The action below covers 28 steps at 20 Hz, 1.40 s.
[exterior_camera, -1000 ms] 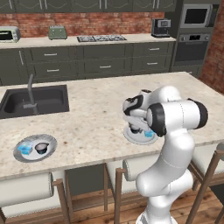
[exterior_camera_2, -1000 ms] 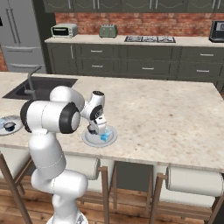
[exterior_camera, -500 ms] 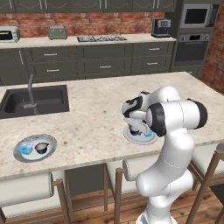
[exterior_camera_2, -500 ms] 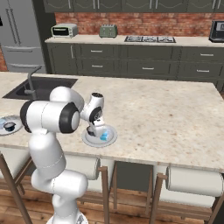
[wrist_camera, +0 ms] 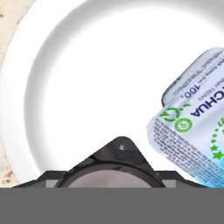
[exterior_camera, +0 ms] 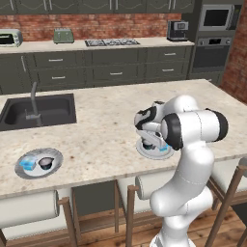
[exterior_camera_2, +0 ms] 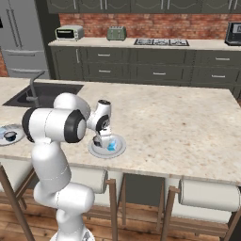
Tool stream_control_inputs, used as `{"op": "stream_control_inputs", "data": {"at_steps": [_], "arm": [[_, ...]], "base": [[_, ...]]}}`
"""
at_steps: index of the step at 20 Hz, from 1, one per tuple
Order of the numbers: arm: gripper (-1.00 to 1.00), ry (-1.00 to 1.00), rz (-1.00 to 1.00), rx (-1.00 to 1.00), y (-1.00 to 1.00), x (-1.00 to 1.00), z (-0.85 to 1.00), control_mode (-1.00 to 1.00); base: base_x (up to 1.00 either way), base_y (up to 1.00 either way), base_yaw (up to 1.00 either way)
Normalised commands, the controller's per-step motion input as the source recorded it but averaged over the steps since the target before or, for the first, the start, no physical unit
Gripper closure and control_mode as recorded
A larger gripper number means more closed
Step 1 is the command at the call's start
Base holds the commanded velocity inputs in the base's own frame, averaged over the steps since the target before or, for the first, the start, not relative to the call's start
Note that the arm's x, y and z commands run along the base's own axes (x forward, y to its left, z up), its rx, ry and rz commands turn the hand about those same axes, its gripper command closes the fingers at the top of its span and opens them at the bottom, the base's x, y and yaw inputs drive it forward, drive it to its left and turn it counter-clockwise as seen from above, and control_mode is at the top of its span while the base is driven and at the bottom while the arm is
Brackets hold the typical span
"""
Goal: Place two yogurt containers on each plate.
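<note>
On the island counter (exterior_camera: 106,140), left to right in the left base view: the left plate (exterior_camera: 38,162) near the front edge already carries a blue cup (exterior_camera: 27,164) and a dark cup (exterior_camera: 46,163), so by the look of it that half of the task is done. Farther right, the gripper (exterior_camera: 151,143) hangs low over the right plate (exterior_camera: 154,150), where a second blue cup (exterior_camera_2: 112,147) lies. In the hand view a dark cup (wrist_camera: 114,168) sits pinched between the jaws, just above the plate's bare floor, with the blue cup (wrist_camera: 195,127) lying close on one side.

To finish this step well, you should lower the dark cup straight down onto the open white floor, away from the blue cup and inside the rim. Part the jaws only once it rests flat. Then lift straight up, so that neither finger drags either cup off the plate.
</note>
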Motion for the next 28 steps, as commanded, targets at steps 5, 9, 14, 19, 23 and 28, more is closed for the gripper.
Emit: {"op": "stream_control_inputs", "data": {"at_steps": [5, 9, 14, 19, 23, 28], "arm": [[-1.00, 0.00, -0.02, 0.00, -0.05, -0.01, 0.00, -1.00], [-1.00, 0.00, 0.00, 0.00, -0.06, -0.04, 0.00, -1.00], [-1.00, 0.00, 0.00, 0.00, -0.03, -0.07, 0.00, -1.00], [-1.00, 0.00, 0.00, 0.00, 0.00, -0.12, 0.13, -1.00], [-1.00, 0.00, 0.00, 0.00, 0.00, -0.03, 0.21, -1.00], [-1.00, 0.00, 0.00, 0.00, 0.00, 0.01, 0.09, -1.00]], "base": [[0.00, 0.00, 0.00], [0.00, 0.00, 0.00], [0.00, 0.00, 0.00], [0.00, 0.00, 0.00], [0.00, 0.00, 0.00], [0.00, 0.00, 0.00]]}}
